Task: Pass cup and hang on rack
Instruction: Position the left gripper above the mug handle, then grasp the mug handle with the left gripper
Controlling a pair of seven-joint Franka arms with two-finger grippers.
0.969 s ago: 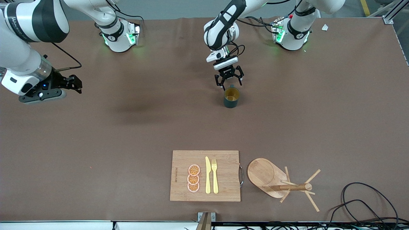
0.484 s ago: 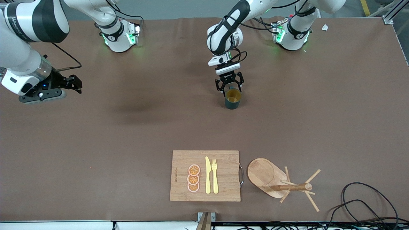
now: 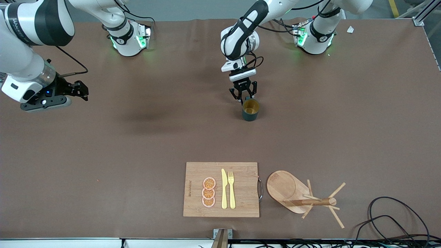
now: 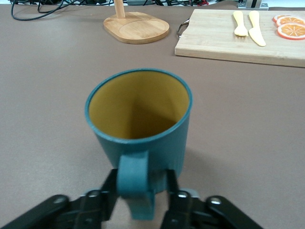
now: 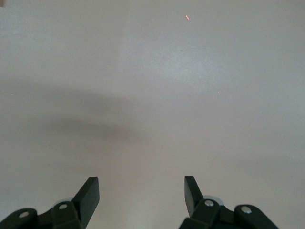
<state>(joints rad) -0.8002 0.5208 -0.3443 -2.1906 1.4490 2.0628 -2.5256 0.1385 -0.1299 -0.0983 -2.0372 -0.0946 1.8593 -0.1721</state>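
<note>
The dark teal cup (image 3: 250,110) with a yellowish inside stands upright on the brown table, mid-table toward the robots' side. My left gripper (image 3: 243,98) is low at its handle. In the left wrist view the cup (image 4: 143,129) fills the middle, and the left gripper (image 4: 140,179) is open with its fingers on either side of the handle, one against it, one a little apart. The wooden rack (image 3: 286,187) stands near the front edge, and its base shows in the left wrist view (image 4: 138,29). My right gripper (image 3: 82,92) waits open and empty (image 5: 142,183) over bare table at its own end.
A bamboo cutting board (image 3: 220,189) with a yellow knife, a fork and orange slices lies beside the rack near the front edge; it also shows in the left wrist view (image 4: 228,40). Black cables (image 3: 389,220) lie at the front corner toward the left arm's end.
My left gripper has come down to the cup's handle and its fingers have narrowed around it. The cup has shifted slightly toward the front camera. The right arm has not moved.
</note>
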